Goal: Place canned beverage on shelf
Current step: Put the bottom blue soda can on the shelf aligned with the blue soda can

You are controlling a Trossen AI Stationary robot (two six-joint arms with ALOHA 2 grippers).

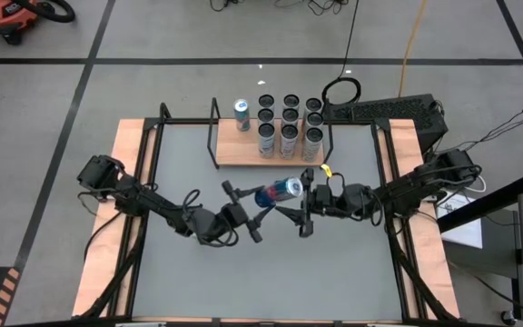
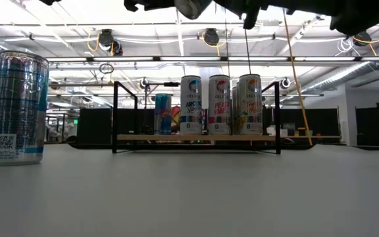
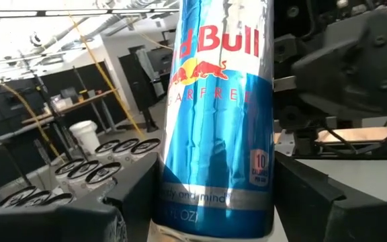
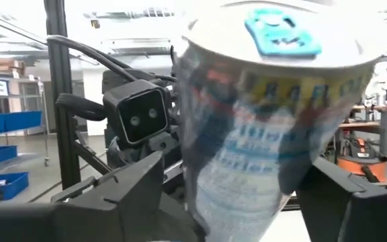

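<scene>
A blue and silver can (image 1: 278, 192) is in the air above the middle of the table, lying about level, its top toward the table's right. My left gripper (image 1: 258, 202) is shut on it; the can fills the left wrist view (image 3: 220, 101). My right gripper (image 1: 303, 200) is open, with one finger on either side of the can's top end (image 4: 281, 33), and I see no touch. The shelf (image 1: 243, 153), a light-wood board with a black rod frame, stands at the table's far side, with several cans standing on it. My left gripper pinches the can's bottom end (image 3: 213, 202) between its two fingers (image 3: 136, 202), one on each side of the can's wall. The fingers come about level from the table's left and lie along the can. The can sticks out beyond them toward my right gripper, clear of the table.
Several tall cans (image 1: 289, 127) fill the shelf's right half, and one can (image 1: 241, 113) stands at its left with bare board beside it. In the low view another can (image 2: 18, 108) stands on the tabletop close to the camera. A keyboard (image 1: 379, 111) lies to the right of the shelf.
</scene>
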